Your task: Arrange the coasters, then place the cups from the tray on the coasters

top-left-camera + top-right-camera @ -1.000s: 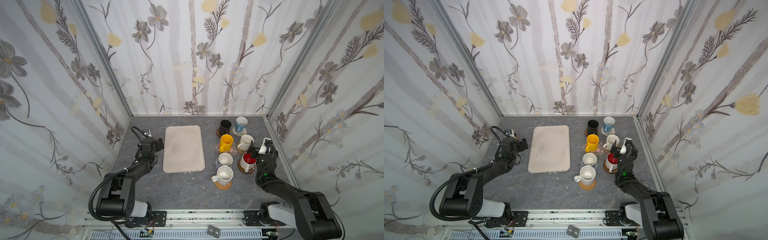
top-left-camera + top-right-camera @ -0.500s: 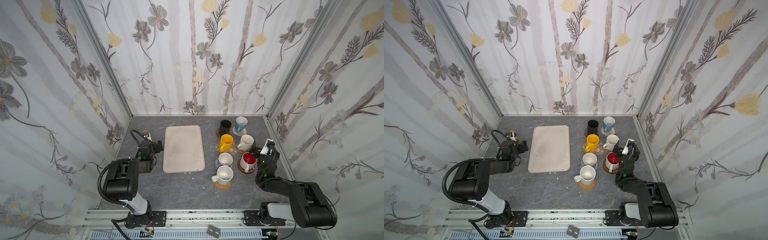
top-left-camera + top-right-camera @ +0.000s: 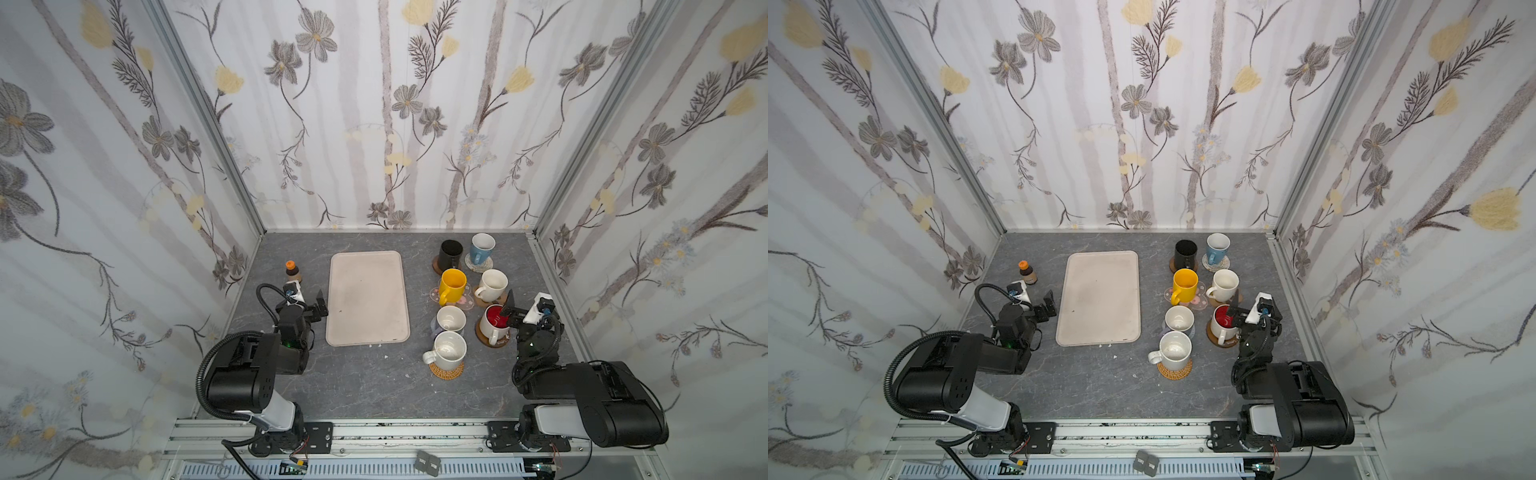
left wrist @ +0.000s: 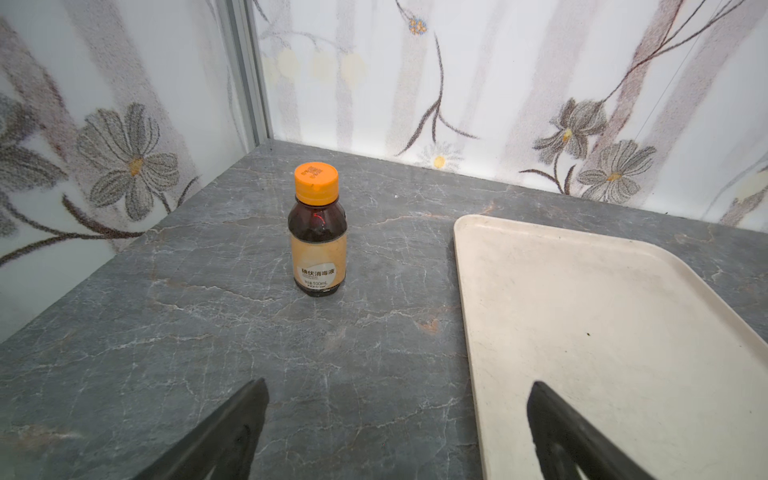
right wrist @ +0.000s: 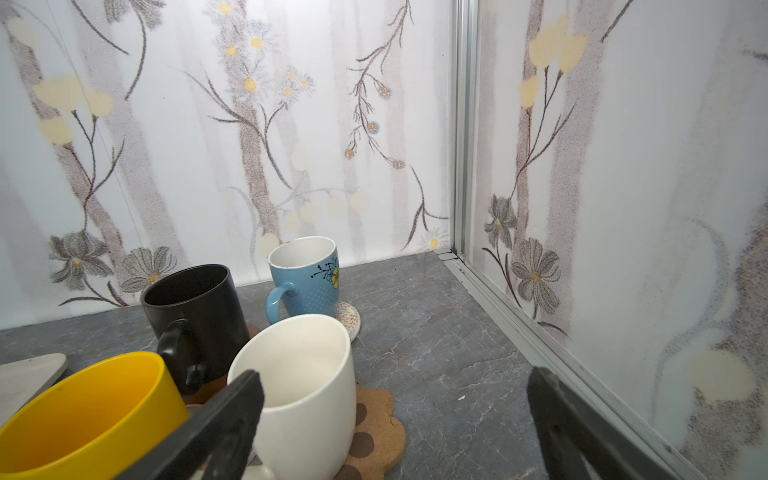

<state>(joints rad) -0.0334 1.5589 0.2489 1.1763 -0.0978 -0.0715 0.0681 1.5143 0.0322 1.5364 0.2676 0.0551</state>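
Seven mugs stand upright in a cluster on the right half of the grey table (image 3: 353,386), each on its own coaster. At the back, a black mug (image 3: 451,252) sits on a brown disc (image 3: 437,266), and beside it a light blue mug (image 3: 481,248) sits on a cream woven mat (image 3: 488,264). Next come a yellow mug (image 3: 453,284) on a pink blossom mat (image 3: 468,298) and a white mug (image 3: 493,284) on a brown paw mat (image 5: 376,432). Nearer the arms are a pale mug (image 3: 451,320) on a grey-blue mat (image 3: 434,328), a red-lined mug (image 3: 494,327) on a wooden disc (image 3: 494,341), and a second white mug (image 3: 448,356) on a rattan round (image 3: 446,371).

The beige tray (image 3: 368,299), with rounded corners and a low rim, lies mid-table, left of the cluster.

The left fingers (image 4: 228,436) are spread wide and hold nothing, by the tray's left edge, near a small bottle (image 4: 318,232). The right fingers (image 5: 224,419) are also spread wide and hold nothing, just beside the red-lined mug.
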